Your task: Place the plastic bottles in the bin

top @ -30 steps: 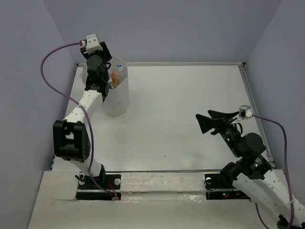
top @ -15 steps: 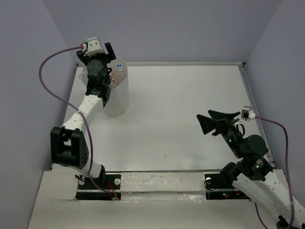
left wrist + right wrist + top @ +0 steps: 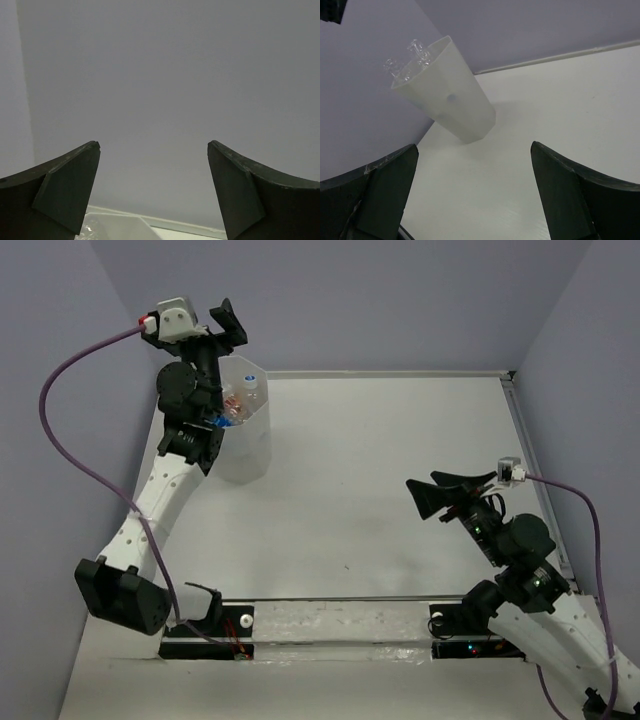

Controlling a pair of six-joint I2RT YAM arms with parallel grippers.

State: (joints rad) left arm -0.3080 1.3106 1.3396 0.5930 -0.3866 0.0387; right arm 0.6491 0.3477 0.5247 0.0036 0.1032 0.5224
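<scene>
1. The left tool [image 3: 228, 324] stands wide open and empty. It is raised high above the bin [image 3: 252, 445] and faces the back wall.
2. The right tool [image 3: 424, 486] is also spread open with nothing in it. It is well apart from the bin, to its right, and aimed towards it.
3. The bin stands upright on the worktop [image 3: 390, 450].
4. The plastic bottles [image 3: 240, 400] sit inside the bin. A white cap and bits of blue and red show, and clear necks reach above its rim.
</scene>
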